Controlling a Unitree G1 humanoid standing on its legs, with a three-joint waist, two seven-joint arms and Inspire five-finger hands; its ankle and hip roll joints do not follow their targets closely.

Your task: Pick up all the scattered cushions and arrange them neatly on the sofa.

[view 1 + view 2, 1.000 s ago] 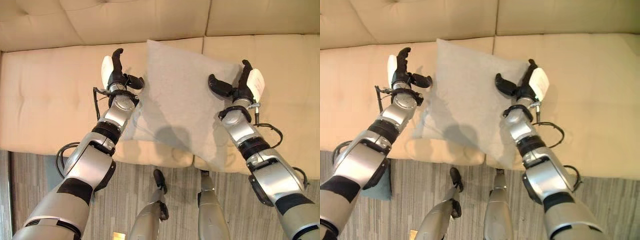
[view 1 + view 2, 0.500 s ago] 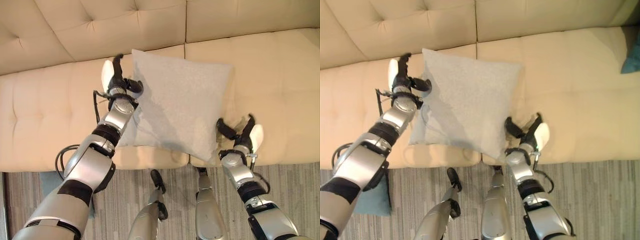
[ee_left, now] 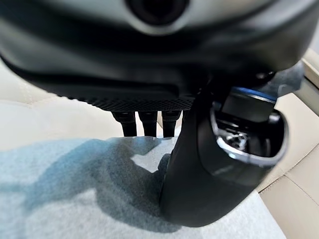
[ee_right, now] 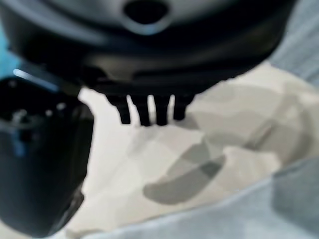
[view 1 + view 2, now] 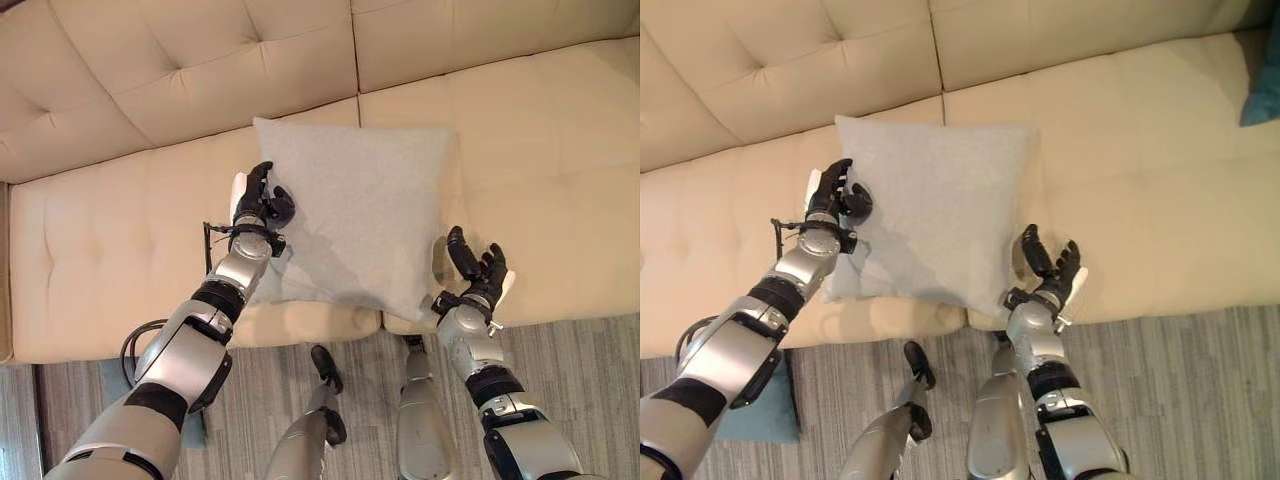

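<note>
A light grey square cushion lies on the beige sofa seat, its top edge near the backrest. My left hand rests against the cushion's left edge. In the left wrist view its fingers are straight and the thumb lies on the grey cloth. My right hand is open with spread fingers, just off the cushion's lower right corner and above the seat's front edge, not touching the cushion. In the right wrist view its straight fingers point over bare seat.
A teal cushion peeks in at the far right on the sofa. Another teal cushion lies on the striped floor below my left arm. The tufted backrest rises behind the seat.
My right hand has let go of the cushion's right side and dropped to the seat's front edge. The cushion now lies on the seat. My left hand slid lower on its left edge.
</note>
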